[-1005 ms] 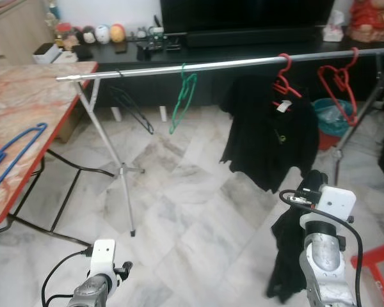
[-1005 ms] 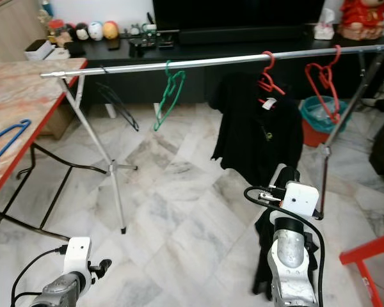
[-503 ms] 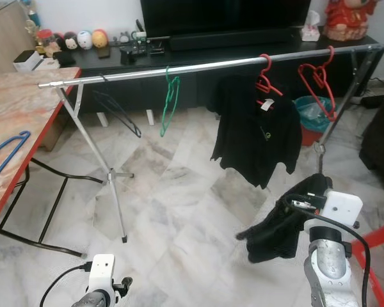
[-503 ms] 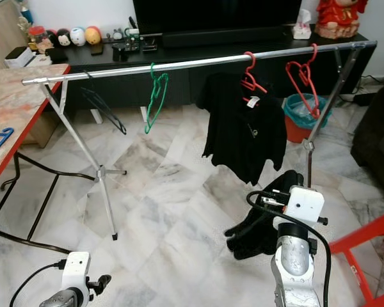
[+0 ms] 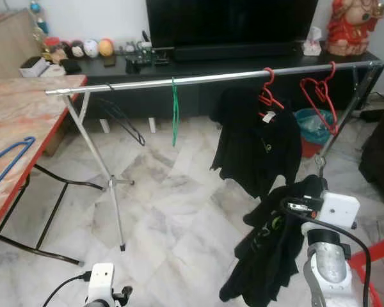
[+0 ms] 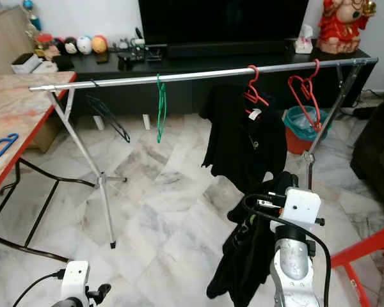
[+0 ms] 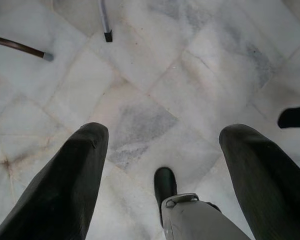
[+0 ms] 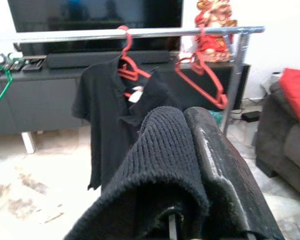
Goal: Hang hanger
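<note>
A silver clothes rail spans the room in front of me. On it hang a black hanger, a green hanger turned edge-on, a red hanger carrying a black shirt, and an empty red hanger. My right gripper is shut on a black garment, held low, in front of the rail and below the hung shirt. The garment drapes over one finger and hides it. My left gripper hangs open above the marble floor, holding nothing.
A marble-topped table with a red edge stands at the left, a blue hanger lying on it. The rail's tripod leg stands on the floor. A black TV cabinet is behind; a red chair edge at the lower right.
The camera has shifted. The black garment in my right gripper still slants down to the left. The green hanger has turned edge-on.
</note>
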`<state>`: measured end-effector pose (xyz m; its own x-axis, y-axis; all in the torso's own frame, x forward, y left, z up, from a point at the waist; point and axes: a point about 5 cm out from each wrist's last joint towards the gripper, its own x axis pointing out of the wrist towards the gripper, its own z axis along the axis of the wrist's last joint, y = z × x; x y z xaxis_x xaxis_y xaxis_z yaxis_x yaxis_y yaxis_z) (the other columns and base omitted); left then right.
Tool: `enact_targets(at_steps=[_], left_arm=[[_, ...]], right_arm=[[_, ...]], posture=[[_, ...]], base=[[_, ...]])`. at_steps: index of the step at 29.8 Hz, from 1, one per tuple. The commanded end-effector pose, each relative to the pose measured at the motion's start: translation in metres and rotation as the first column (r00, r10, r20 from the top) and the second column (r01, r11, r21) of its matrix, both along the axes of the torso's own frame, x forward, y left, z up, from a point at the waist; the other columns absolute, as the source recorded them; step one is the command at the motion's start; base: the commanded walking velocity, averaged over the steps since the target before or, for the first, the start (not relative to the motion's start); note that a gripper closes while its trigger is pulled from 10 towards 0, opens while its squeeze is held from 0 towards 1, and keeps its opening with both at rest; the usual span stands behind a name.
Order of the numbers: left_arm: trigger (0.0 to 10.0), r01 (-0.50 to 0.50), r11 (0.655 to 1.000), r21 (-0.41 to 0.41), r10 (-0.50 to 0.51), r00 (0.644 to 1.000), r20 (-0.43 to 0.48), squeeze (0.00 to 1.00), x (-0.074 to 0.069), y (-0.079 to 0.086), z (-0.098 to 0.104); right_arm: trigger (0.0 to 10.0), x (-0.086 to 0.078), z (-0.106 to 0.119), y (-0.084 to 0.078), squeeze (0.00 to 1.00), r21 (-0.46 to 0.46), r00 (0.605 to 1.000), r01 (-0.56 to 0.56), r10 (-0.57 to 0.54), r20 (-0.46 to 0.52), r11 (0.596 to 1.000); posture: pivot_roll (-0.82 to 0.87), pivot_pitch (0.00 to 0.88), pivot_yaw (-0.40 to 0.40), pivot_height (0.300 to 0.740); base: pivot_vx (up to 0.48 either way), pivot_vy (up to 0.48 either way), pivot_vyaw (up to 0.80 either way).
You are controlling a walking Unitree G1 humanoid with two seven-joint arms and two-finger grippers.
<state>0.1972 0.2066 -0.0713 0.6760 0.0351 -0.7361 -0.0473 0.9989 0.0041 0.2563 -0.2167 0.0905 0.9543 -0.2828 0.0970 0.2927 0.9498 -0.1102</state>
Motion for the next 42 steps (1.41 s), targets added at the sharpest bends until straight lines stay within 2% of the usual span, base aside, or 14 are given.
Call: enact_targets(at_steps=[1,21,26,34,42], left_arm=[[10.0,0.000,1.000,0.006,0.000,1.000,-0.005,0.00,-0.003,0.004,-0.001],[10.0,0.005,1.000,0.005,-0.005,1.000,-0.008,0.00,-0.003,0.008,0.000],[10.0,0.006,1.000,0.004,-0.006,1.000,-0.005,0.00,0.000,0.007,0.001],[10.0,0.024,1.000,0.001,-0.024,1.000,-0.006,0.00,0.002,0.004,0.002],[10.0,0.027,1.000,0.010,-0.027,0.999,0.020,0.00,0.015,0.008,0.009]], right_arm=[[10.0,0.006,0.015,0.005,0.00,-0.010,0.998,-0.023,0.024,0.054,1.000],[10.0,0.007,0.009,0.009,0.00,0.018,0.999,-0.017,0.016,0.028,1.000],[10.0,0.007,0.008,0.010,0.00,0.023,1.000,-0.018,0.017,0.021,1.000],[10.0,0.007,0.006,0.013,0.00,0.020,1.000,-0.024,0.024,0.019,1.000],[10.0,0.007,0.005,0.015,0.00,0.026,0.999,-0.034,0.034,0.014,0.999]], posture=[[-0.04,0.000,0.039,0.740],[-0.03,0.000,0.044,0.740],[-0.03,0.000,0.045,0.740],[-0.02,0.000,0.047,0.740],[-0.02,0.000,0.052,0.740]], base=[[0.296,0.000,0.00],[0.298,0.000,0.00],[0.299,0.000,-0.76],[0.247,0.000,0.00],[0.000,0.000,0.00]])
